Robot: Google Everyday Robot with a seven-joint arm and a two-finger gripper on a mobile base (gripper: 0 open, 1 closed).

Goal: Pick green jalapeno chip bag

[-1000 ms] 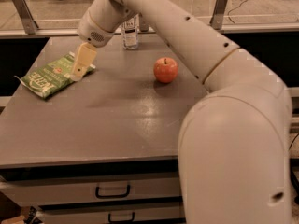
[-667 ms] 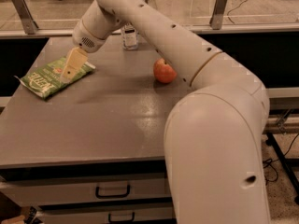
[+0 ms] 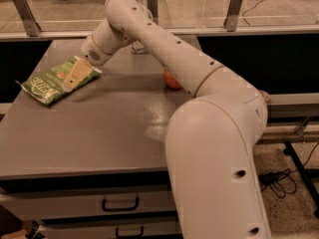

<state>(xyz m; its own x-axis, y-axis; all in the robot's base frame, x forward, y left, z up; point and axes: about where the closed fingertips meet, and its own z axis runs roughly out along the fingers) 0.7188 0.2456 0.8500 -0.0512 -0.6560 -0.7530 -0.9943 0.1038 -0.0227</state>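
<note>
In the camera view, one green jalapeno chip bag (image 3: 46, 85), its white lettering seemingly reading KETTLE, is lying flat on the surface's (image 3: 99, 133) left side. The tool (image 3: 77, 74) is hovering at the bag's right end, and I cannot tell whether it is apart or together. One apple (image 3: 172, 81) is peeking from behind the arm (image 3: 169, 54).

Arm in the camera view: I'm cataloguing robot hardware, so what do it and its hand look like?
The arm is smooth, rounded off-white tubing with small dark holes and a thin tan ring at one joint. The hand, over the green chip bag, is pale tan and wedge-shaped.
</note>
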